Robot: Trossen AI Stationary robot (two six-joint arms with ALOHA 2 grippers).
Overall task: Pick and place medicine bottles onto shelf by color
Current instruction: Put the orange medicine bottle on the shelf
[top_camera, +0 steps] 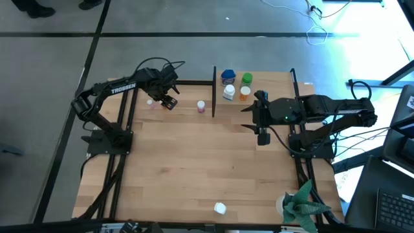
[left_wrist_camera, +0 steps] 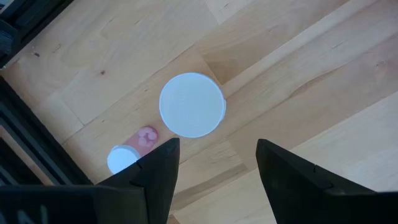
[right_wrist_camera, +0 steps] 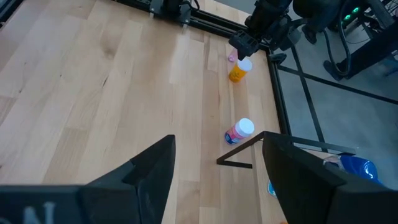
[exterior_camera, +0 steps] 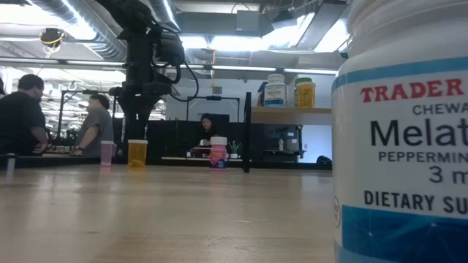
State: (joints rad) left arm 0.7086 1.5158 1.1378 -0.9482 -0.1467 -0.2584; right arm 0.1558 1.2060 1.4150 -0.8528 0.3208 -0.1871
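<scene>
My left hand (left_wrist_camera: 214,168) hangs open straight over the orange bottle (right_wrist_camera: 239,70), dark fingers (left_wrist_camera: 158,171) spread wider than its round white cap (left_wrist_camera: 191,104). It stands upright on the desk (top_camera: 194,168) near the far left corner, with a small pink bottle (left_wrist_camera: 147,137) just beside it. I judge it light, rigid plastic, smooth and a bit slippery, and easy to tip. I'd close on the body just under the cap. Another pink bottle (top_camera: 201,105) stands nearer the shelf (top_camera: 272,81), which already holds four bottles. A white bottle (top_camera: 220,208) stands at the near edge. My right hand (right_wrist_camera: 214,171) waits open above mid-desk.
</scene>
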